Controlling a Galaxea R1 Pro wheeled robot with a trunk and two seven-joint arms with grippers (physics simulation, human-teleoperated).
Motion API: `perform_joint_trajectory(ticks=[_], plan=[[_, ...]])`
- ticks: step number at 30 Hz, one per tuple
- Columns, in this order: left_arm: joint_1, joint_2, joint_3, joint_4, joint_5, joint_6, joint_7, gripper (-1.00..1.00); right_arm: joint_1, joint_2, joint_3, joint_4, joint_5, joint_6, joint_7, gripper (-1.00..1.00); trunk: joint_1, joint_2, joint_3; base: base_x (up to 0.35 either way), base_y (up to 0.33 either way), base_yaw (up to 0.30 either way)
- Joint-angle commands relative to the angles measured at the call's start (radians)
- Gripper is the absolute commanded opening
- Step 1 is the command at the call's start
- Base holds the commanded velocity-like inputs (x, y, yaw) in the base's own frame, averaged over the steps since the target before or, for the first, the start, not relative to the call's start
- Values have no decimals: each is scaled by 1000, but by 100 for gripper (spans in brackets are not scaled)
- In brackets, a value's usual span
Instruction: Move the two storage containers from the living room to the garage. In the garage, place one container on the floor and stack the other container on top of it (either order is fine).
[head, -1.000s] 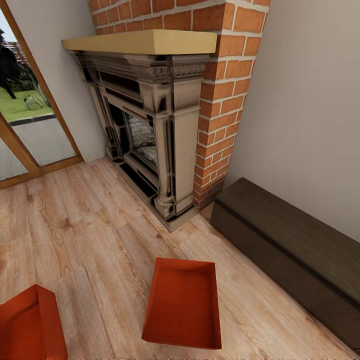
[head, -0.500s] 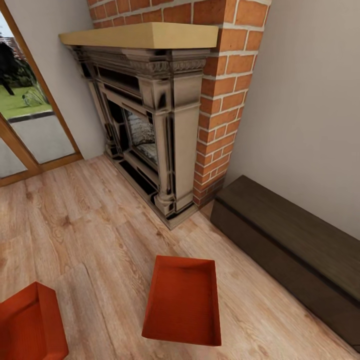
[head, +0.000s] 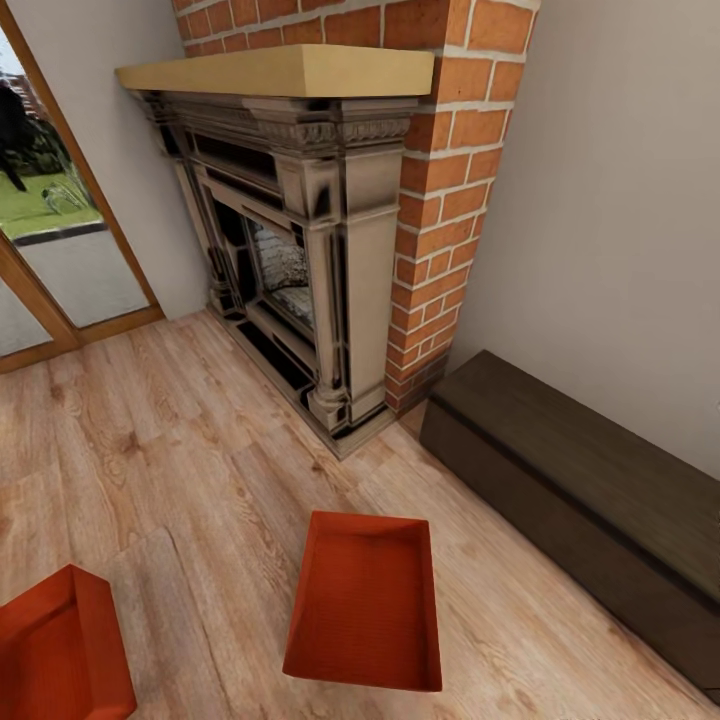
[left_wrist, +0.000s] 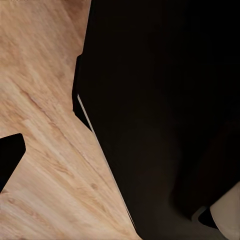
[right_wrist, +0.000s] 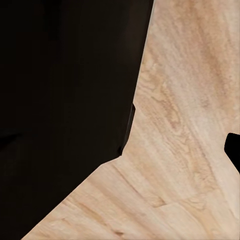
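Change: almost nothing has shifted since the earlier head pictures; my view has crept a touch toward the fireplace and both bins sit where they were.
Meaning for the task: I judge I am settling in front of the bins, no pickup begun, the garage run all ahead.
Count, near: two storage containers, both on the wood floor of the living room.
Container one: left container, cut by the lower left corner of the head view.
Container two: centre container, open side up, empty, well apart from the first.
End effectors: left and right wrist views give dark shapes over planks; I cannot tell whether either end effector is apart or together.
Count, middle: one dark low bench along the wall to my right.
Count, far: one brick fireplace with one pale mantel; one glass door.
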Motion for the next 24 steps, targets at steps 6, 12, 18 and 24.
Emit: perform_joint_trajectory(ticks=[6,12,18,24], plan=[[1,0,0,-1,4,-1,0,100,-1,0,6,3,-6,-5,2,100,0,0,-1,0,0,-64],[1,0,0,-1,4,-2,0,100,-1,0,7,3,-6,-5,2,100,0,0,-1,0,0,-23],[1,0,0,-1,4,-2,0,100,-1,0,8,3,-4,-6,2,100,0,0,-1,0,0,-1],[1,0,0,-1,5,-2,0,100,-1,0,9,3,3,-6,2,100,0,0,-1,0,0,0]])
